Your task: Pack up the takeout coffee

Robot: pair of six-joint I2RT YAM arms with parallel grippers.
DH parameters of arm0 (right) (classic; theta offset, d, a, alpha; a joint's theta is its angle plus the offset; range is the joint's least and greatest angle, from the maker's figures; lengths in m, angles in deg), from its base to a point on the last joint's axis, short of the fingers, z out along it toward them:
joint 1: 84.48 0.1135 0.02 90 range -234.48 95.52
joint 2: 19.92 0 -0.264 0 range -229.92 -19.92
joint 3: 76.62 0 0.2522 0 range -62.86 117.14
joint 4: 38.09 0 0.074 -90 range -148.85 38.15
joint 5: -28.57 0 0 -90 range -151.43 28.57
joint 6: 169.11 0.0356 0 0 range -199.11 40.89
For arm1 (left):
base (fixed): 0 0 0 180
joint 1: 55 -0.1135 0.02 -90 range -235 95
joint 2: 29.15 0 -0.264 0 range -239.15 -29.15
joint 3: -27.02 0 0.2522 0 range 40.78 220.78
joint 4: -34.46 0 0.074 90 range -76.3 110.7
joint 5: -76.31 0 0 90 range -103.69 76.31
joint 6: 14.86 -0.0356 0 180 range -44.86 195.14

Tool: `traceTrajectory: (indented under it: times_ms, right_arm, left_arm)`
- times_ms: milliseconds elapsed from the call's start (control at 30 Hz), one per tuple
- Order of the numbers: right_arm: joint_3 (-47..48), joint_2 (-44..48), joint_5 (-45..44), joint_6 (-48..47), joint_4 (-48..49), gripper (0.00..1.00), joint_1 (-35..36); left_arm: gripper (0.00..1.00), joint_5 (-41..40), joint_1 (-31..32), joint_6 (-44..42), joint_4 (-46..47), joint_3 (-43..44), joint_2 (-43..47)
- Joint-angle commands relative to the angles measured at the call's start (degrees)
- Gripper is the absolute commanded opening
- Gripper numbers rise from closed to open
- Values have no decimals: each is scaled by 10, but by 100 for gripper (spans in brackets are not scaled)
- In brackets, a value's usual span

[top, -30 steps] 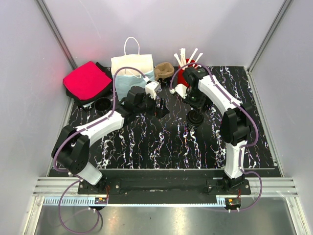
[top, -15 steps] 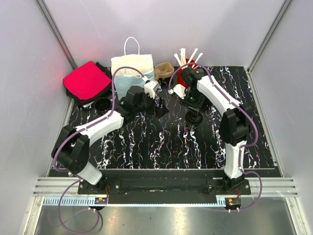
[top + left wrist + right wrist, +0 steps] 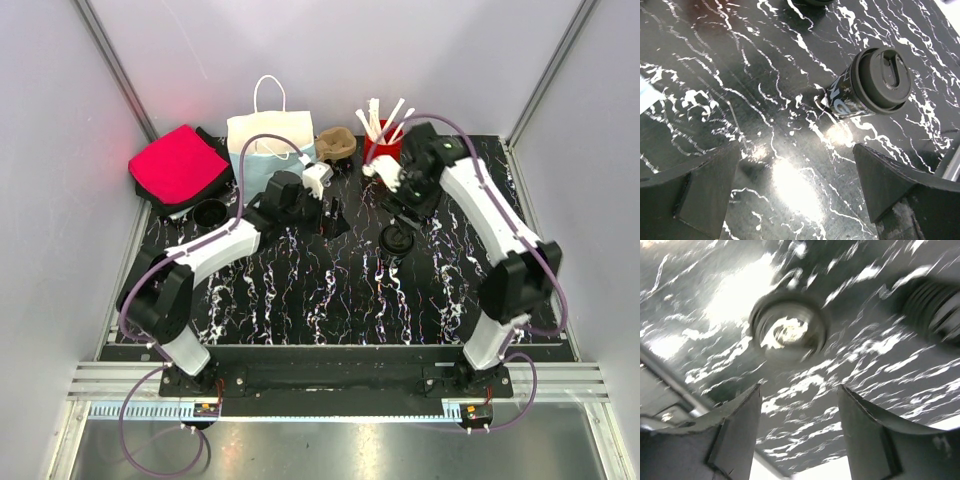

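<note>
Takeout coffee [image 3: 397, 240] stands upright on the black, white-veined tabletop [image 3: 330, 300] with its black lid [image 3: 881, 75] on. It is near the middle, a little toward the right arm's side.

Largest of the other things is the white paper bag [image 3: 268, 135] at the far edge, upright with its handles raised. Left of it lies a red pouch [image 3: 178, 163] (resting on something dark that I cannot make out). Right of the bag sits a brown pulp carrier [image 3: 337, 143], then the red cup [image 3: 383, 148] bristling with white stirrers [image 3: 385, 112]. A lidless black cup [image 3: 209, 212] stands just in front of the pouch.

The right gripper [image 3: 404, 212] hangs directly above the coffee, jaws spread with nothing between them. Its wrist view, though blurred, looks straight down on the lid. The left gripper [image 3: 335, 218] hovers well above the tabletop just left of the coffee. Its jaws are spread wide and empty, apart from the cup, which shows beyond them in its own wrist view.
</note>
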Motion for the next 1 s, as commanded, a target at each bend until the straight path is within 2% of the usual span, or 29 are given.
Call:
traceTrajectory:
  times_ms: [0,133,233,533,633,967]
  right_arm:
    - [-110,98,75,-2,-26,70,-59]
    - [-199,140,151,18,56,71,-115]
    - [-232,137,204,31,97,71,-140]
    - [-263,97,298,129,215,70,-190]
    - [-274,89,300,168,256,71,-196]
    - [-299,56,317,230,305,70,-213]
  left_arm:
    - [99,35,11,0,-15,71,-32]
    - [99,62,21,4,-52,122,-70]
    - [99,78,31,8,-67,158,-101]
    - [99,126,46,22,-96,245,-187]
    - [99,132,49,22,-108,263,-207]
    - [99,165,52,38,-136,338,-259]
